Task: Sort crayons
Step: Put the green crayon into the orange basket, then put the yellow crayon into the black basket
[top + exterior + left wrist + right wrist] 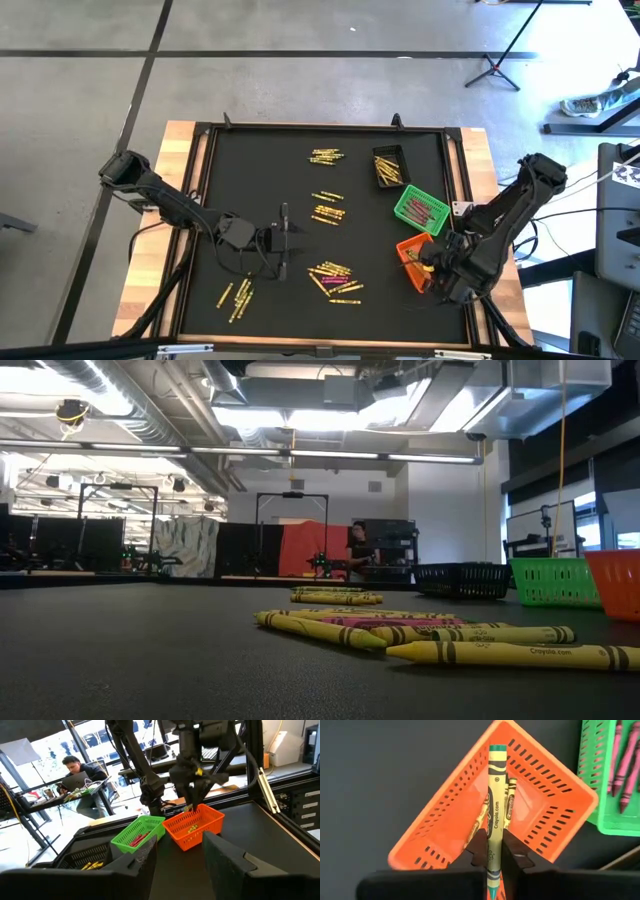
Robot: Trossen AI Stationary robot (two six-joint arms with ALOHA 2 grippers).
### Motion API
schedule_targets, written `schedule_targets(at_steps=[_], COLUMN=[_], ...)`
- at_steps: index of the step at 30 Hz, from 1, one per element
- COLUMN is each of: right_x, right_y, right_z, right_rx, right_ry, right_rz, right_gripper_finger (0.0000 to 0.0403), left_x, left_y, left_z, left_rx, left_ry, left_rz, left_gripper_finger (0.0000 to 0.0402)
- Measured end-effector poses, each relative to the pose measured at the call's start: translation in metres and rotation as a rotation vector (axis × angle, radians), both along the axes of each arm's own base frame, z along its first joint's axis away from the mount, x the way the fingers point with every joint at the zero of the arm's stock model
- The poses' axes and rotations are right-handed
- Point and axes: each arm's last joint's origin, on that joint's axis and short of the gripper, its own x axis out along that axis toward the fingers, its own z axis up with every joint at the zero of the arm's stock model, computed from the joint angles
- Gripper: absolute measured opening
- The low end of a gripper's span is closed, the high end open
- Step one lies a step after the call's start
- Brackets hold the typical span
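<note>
**Crayon poised over the orange bin**

While the left hand (283,238) is waiting open at mid-bench, the right hand (432,262) is hanging over the orange bin (415,262) at the bench's (260,160) right edge, so the right arm is the nearer one. From above, loose crayons (335,280) are lying in clusters across the mat, well apart from that bin.

At bench level, crayons (470,640) are lying flat in front; neither hand is showing.

From the left wrist, the right hand (192,802) is dipping toward the bin (192,825), beside the green bin (137,834).

Only the right wrist is showing the grip: fingers pinching a green crayon (496,810), its long axis running straight out from the hand, tip over the bin's (440,815) interior. Release looks next.
</note>
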Motion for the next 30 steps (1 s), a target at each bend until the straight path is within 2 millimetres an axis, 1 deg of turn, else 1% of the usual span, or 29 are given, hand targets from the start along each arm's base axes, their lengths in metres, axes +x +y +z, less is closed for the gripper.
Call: schedule_targets(at_steps=[3, 8, 10, 13, 16, 18, 20, 25, 28, 30], right_x=[0.002, 0.005, 0.005, 0.004, 0.003, 0.003, 0.003, 0.003, 0.007, 0.01], right_y=[-0.005, -0.011, -0.014, -0.019, -0.019, -0.019, -0.019, -0.02, -0.018, -0.017], right_z=[-0.017, -0.048, -0.055, -0.059, -0.06, -0.06, -0.06, -0.057, -0.044, -0.034], right_rx=[0.031, 0.145, 0.156, 0.147, 0.144, 0.148, 0.149, 0.149, 0.176, 0.149], right_ry=[0.011, 0.027, 0.04, 0.061, 0.06, 0.064, 0.066, 0.085, 0.054, 0.0], right_rz=[-0.025, -0.076, -0.089, -0.103, -0.102, -0.104, -0.105, -0.074, -0.035, 0.004], right_gripper_finger=[0.0015, 0.0037, 0.0039, 0.0037, 0.0035, 0.0042, 0.0061, 0.0128, 0.0156, 0.0166], left_x=[0.0, 0.0, 0.0, 0.0, 0.0, 0.0, 0.0, 0.0, 0.0, -0.002], left_y=[0.0, 0.0, 0.0, 0.001, 0.001, 0.001, 0.001, 0.001, 0.002, 0.003], left_z=[0.0, -0.001, -0.001, -0.001, -0.001, -0.001, -0.001, -0.004, -0.009, -0.016], left_rx=[0.001, 0.003, 0.003, 0.003, 0.003, 0.003, 0.003, -0.016, -0.053, -0.1], left_ry=[0.002, 0.007, 0.007, 0.007, 0.007, 0.009, 0.01, 0.033, 0.082, 0.145], left_rz=[0.0, 0.0, 0.0, 0.004, 0.004, 0.004, 0.003, 0.006, 0.017, 0.032], left_gripper_finger=[0.0142, 0.0142, 0.0142, 0.0142, 0.0142, 0.0142, 0.0142, 0.0142, 0.0142, 0.0142])
